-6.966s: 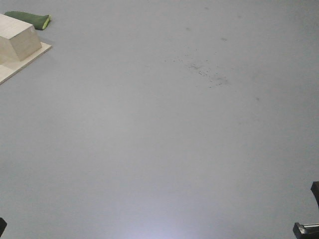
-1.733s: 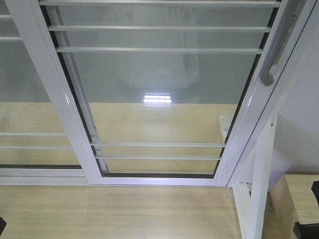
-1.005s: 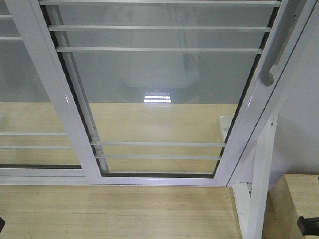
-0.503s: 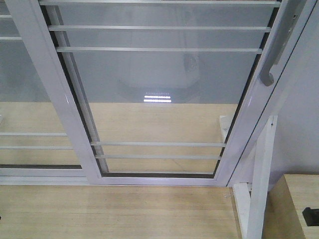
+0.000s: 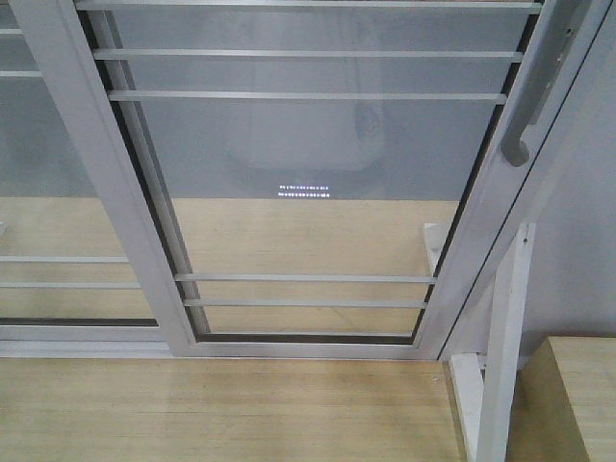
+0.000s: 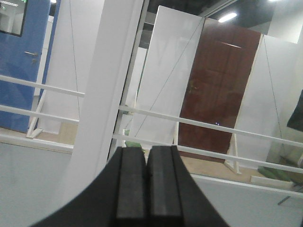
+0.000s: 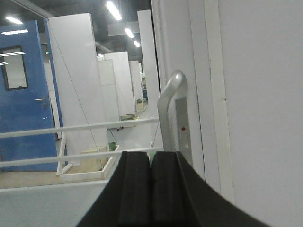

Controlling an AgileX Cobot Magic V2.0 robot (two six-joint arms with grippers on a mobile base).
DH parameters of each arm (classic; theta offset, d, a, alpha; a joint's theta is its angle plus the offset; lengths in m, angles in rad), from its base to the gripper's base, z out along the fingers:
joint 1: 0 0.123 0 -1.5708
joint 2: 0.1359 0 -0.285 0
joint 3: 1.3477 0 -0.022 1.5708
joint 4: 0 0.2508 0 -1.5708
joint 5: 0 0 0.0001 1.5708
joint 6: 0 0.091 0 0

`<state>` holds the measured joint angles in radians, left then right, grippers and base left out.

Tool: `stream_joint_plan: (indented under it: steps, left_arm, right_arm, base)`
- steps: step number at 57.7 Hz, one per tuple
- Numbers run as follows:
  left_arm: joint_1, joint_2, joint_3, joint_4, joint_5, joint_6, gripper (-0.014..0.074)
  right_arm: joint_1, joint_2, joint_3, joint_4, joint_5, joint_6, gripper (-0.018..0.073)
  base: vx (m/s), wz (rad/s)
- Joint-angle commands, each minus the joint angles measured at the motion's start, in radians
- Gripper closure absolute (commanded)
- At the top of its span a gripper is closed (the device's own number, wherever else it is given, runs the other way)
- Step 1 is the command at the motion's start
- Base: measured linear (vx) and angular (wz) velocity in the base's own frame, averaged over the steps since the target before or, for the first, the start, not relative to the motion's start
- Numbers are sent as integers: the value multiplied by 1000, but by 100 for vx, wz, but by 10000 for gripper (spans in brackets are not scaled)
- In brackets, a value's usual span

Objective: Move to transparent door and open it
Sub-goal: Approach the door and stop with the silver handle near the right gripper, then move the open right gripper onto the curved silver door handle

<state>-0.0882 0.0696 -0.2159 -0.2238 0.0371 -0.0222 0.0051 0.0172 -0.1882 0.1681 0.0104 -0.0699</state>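
Observation:
The transparent door (image 5: 308,144) fills the front view: clear glass with thin horizontal bars in a white-silver frame. Its curved grey handle (image 5: 525,111) sits on the right stile. Neither gripper shows in the front view. In the right wrist view my right gripper (image 7: 151,155) is shut and empty, just below and short of the handle (image 7: 166,106). In the left wrist view my left gripper (image 6: 146,150) is shut on nothing. It faces the glass bars (image 6: 213,126), and a white frame stile (image 6: 102,94) rises just to its left.
A second barred glass panel (image 5: 58,241) without a handle overlaps at the left. A white post (image 5: 502,356) and a wooden box (image 5: 577,404) stand at the lower right by a grey wall (image 5: 587,241). Pale wooden floor (image 5: 221,414) lies in front.
Seven seconds ago the front view showed grey floor; now it faces the door. Within the last second the right gripper has left the front view's lower right corner. The door has not moved.

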Motion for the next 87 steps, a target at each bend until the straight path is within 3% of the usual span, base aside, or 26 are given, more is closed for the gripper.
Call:
stream_joint_plan:
  steps: [1,9,20,45,55,67,72,80,87]
  left_arm:
    - [-3,116,-150,24,36,22,599]
    - [-3,345,-353,29,117,22,599]
    - [-3,558,-521,33,117,22,599]
    - [-3,656,-544,59,120,22,565]
    - [-3,656,-544,112,135,22,460]
    - [-3,654,-544,112,173,22,183]
    - [-3,654,-544,112,191,22,57]
    - [-3,653,-544,109,235,22,-55]
    - [-3,653,-544,109,270,22,-63]
  right_arm:
    - [-3,91,-164,3,22,-37,557]
    - [-3,298,-375,-2,168,-70,557]
    - [-3,557,-592,-3,301,-105,557]
    - [-3,657,-643,14,286,-137,525]
    - [-3,657,-643,14,348,-140,385]
    - [-3,657,-643,11,351,-139,8]
    - [-3,657,-643,9,346,-139,-108]
    - [-3,657,-640,-7,290,-139,-171]
    - [-3,703,-640,-16,207,-138,-149]
  base:
    - [0,0]
    - [0,0]
    - [0,0]
    - [0,0]
    - [0,0]
    - [0,0]
    - [0,0]
    - [0,0]
    - [0,0]
